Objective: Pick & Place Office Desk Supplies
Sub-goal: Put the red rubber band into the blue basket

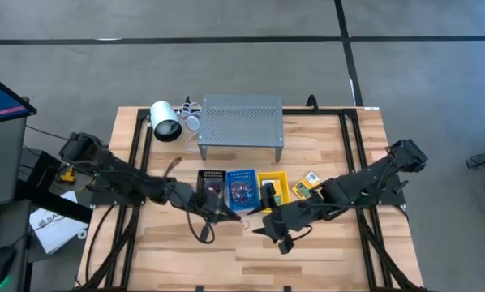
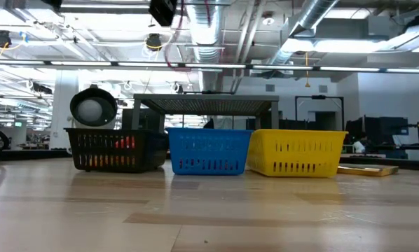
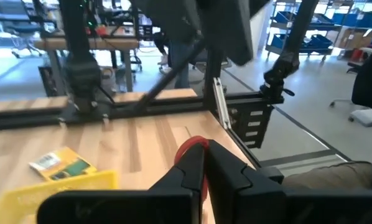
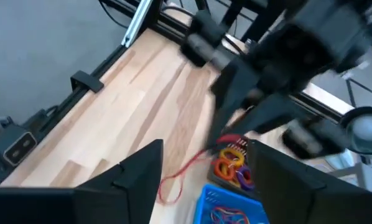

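My left gripper (image 1: 230, 213) is shut on a red rubber band (image 3: 193, 145), just in front of the black basket (image 1: 211, 185) and the blue basket (image 1: 241, 186). Orange and purple bands (image 4: 231, 167) lie in the black basket, and more bands lie in the blue one (image 4: 228, 210). My right gripper (image 1: 268, 227) hangs open close by, in front of the yellow basket (image 1: 272, 185), with nothing between its fingers (image 4: 139, 171). A yellow-and-green crayon box (image 1: 306, 186) lies flat on the table, right of the yellow basket. My left gripper pinches the red band between its two fingertips, and a small loop (image 3: 197, 143) sticks out past the tips. The fingers come nearly level from the table's left. The rest of the band (image 4: 173, 180) trails down slack toward the wood below the gripper.
The grey perforated shelf (image 1: 241, 122) stands behind the baskets, with a white cylinder (image 1: 165, 122) to its left. Black frame rails (image 1: 137, 154) run along both table sides. Bare wood (image 1: 186, 259) lies toward the near edge.
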